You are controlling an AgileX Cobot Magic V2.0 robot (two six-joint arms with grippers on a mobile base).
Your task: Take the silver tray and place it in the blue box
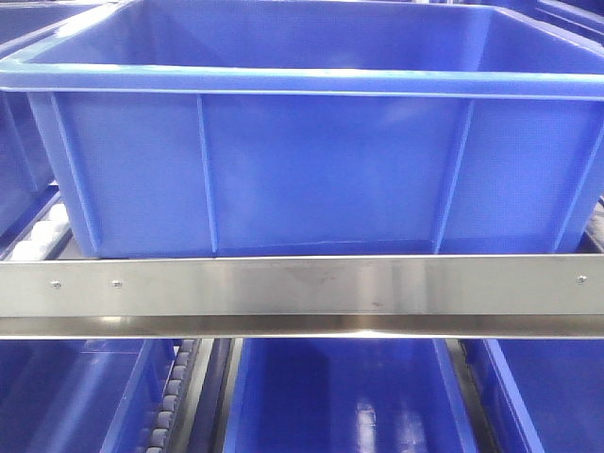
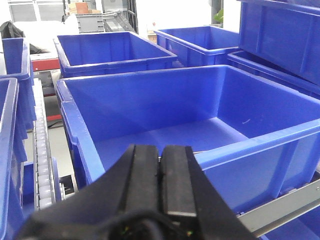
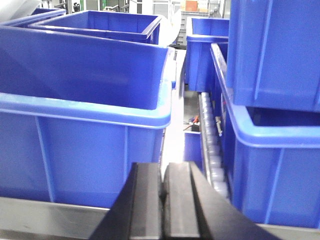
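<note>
The blue box (image 1: 311, 160) fills the front view, standing on a steel shelf rail (image 1: 302, 288). It also shows in the left wrist view (image 2: 165, 115), open and with nothing in it, and in the right wrist view (image 3: 75, 100) from its side. The silver tray is out of view in every frame. My left gripper (image 2: 160, 155) is shut and holds nothing, just in front of the box's near rim. My right gripper (image 3: 162, 172) is shut and holds nothing, low beside the box's right corner.
Several more blue crates stand around: behind the box (image 2: 110, 50), stacked at the right (image 3: 275, 50) and on the lower shelf (image 1: 340, 396). Roller tracks (image 3: 212, 145) run between the crate rows; another track (image 2: 42, 165) runs at the left.
</note>
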